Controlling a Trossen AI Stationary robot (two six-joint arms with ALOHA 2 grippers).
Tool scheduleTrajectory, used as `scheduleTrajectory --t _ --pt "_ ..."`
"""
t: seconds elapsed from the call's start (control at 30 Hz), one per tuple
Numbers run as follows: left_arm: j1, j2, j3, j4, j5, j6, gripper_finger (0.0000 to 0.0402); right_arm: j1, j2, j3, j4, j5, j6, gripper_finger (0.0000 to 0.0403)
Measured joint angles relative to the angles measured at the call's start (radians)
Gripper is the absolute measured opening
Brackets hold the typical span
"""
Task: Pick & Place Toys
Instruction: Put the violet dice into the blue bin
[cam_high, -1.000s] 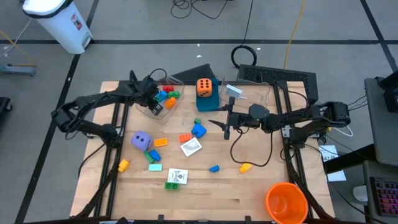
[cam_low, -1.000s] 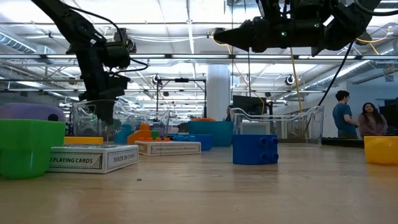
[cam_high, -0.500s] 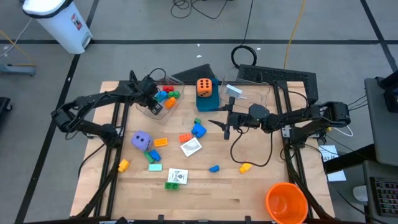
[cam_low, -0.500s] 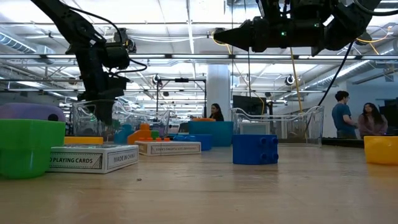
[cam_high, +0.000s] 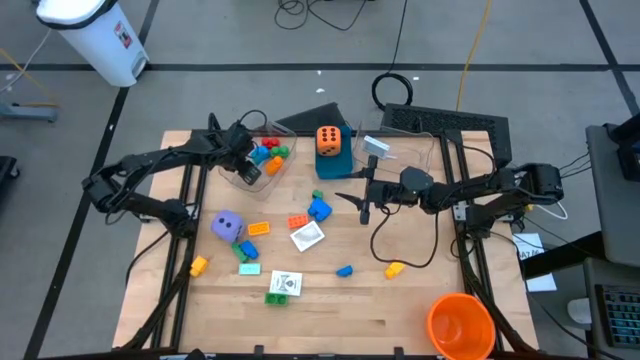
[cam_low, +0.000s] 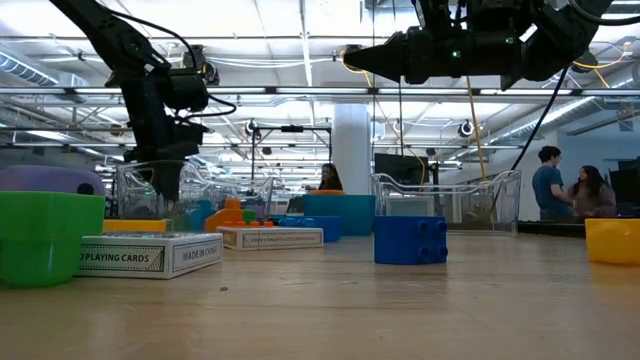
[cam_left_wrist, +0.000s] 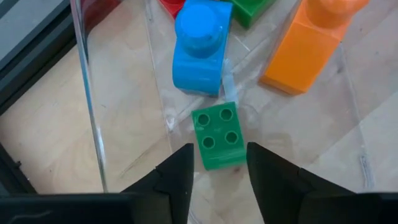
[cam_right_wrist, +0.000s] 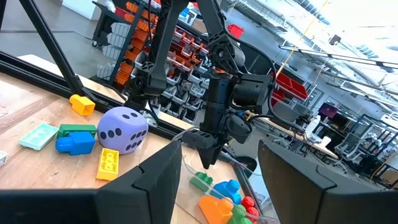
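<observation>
Your left tool (cam_left_wrist: 216, 171) hangs inside the clear tub (cam_high: 262, 178) near the worktop's far edge, fingers apart over a green brick (cam_left_wrist: 217, 134); nothing gripped. Your right tool (cam_high: 362, 201) hovers mid-worktop, fingers apart, empty.

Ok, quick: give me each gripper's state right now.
Left gripper: open, above a green brick in the clear tub, holding nothing.
Right gripper: open, empty.

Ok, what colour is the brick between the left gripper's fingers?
Green brick, four studs; the left wrist view shows it best.
</observation>
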Motion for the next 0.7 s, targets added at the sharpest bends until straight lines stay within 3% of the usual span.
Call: scheduleTrajectory --t 0.27,0.7 --pt "0.0 0.0 0.0 0.016 0.0 0.02 0.0132 0.0 0.0 0.0 0.0 0.0 0.0 0.0208" --pt "-0.014 -0.001 0.143 -0.116 0.018 0.031 0.0167 0.0 0.0 0.0 -0.001 0.0 -0.008 0.0208"
